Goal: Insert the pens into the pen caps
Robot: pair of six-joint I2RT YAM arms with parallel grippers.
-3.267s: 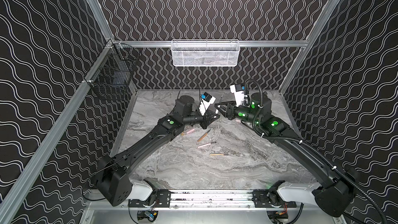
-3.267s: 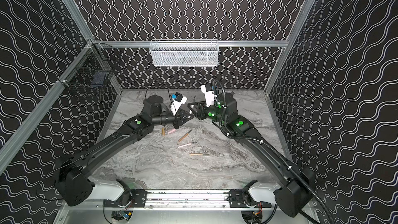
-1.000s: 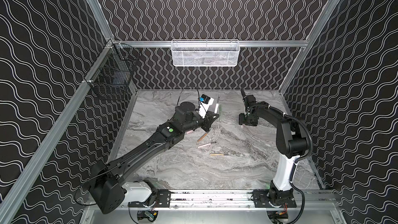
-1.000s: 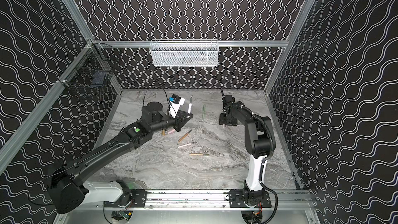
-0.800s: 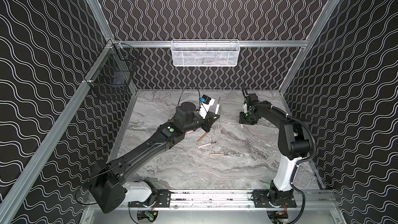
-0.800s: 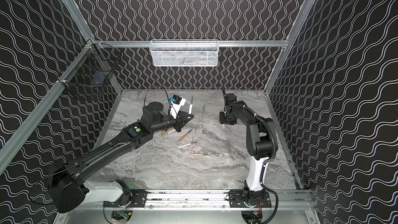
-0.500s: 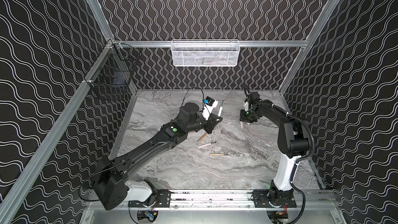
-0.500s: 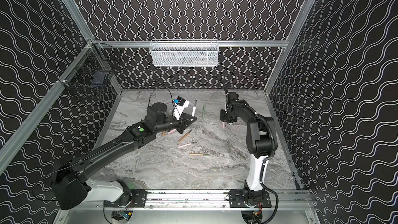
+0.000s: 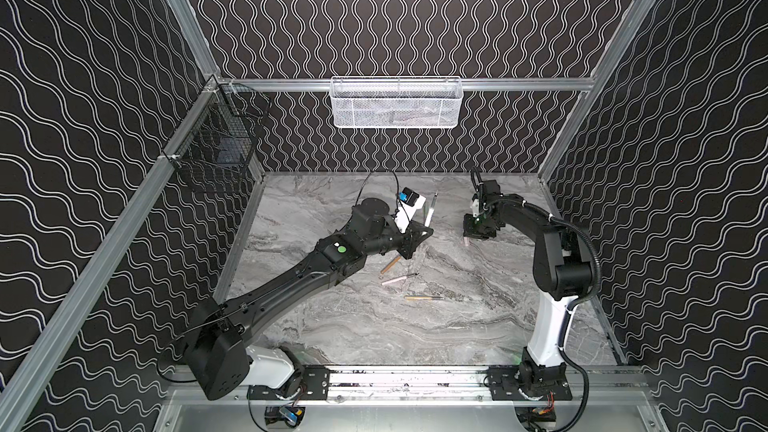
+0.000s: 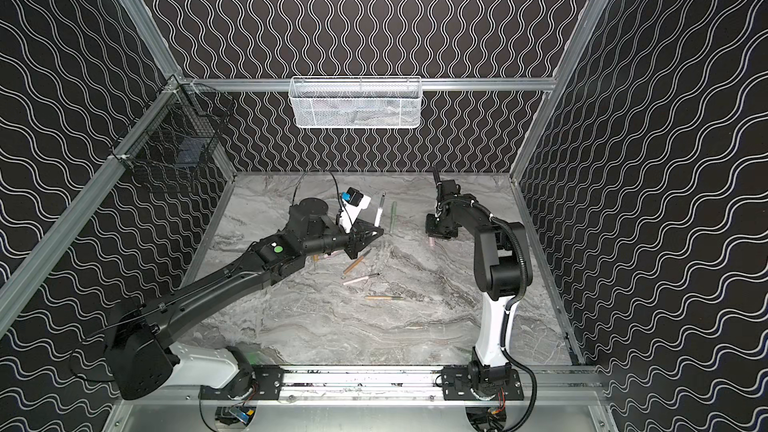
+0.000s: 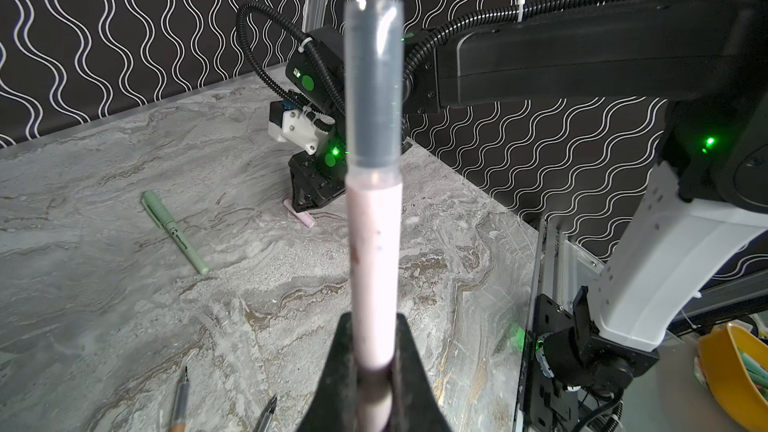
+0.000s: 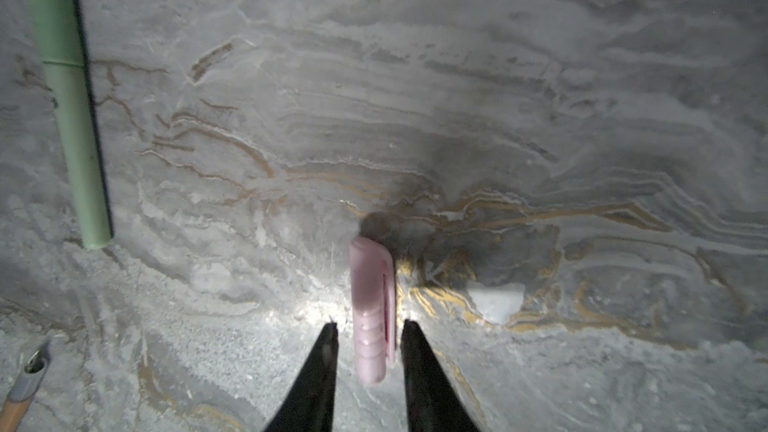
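My left gripper (image 9: 426, 231) (image 11: 371, 317) is shut on a pink pen (image 11: 374, 243) and holds it upright, grey dark-tipped end up, above the middle of the table (image 9: 457, 326). The same pen (image 10: 379, 209) shows in both top views. My right gripper (image 9: 470, 237) (image 12: 369, 322) is down at the far right of the table. Its fingers stand close on either side of a pink pen cap (image 12: 372, 305) that lies flat, with thin slivers of table showing beside it. A tan pen (image 9: 390, 264), a pink pen (image 9: 397, 279) and another tan pen (image 9: 422, 297) lie uncapped mid-table.
A green pen (image 10: 392, 211) with its cap on lies between the two grippers. A white mesh basket (image 9: 395, 103) hangs on the back wall and a black wire basket (image 9: 216, 155) on the left wall. A yellow bowl (image 11: 735, 371) sits off the table.
The right gripper's jaws have drawn in from wide to narrow round the pink cap. The left arm has carried its pen a little to the right.
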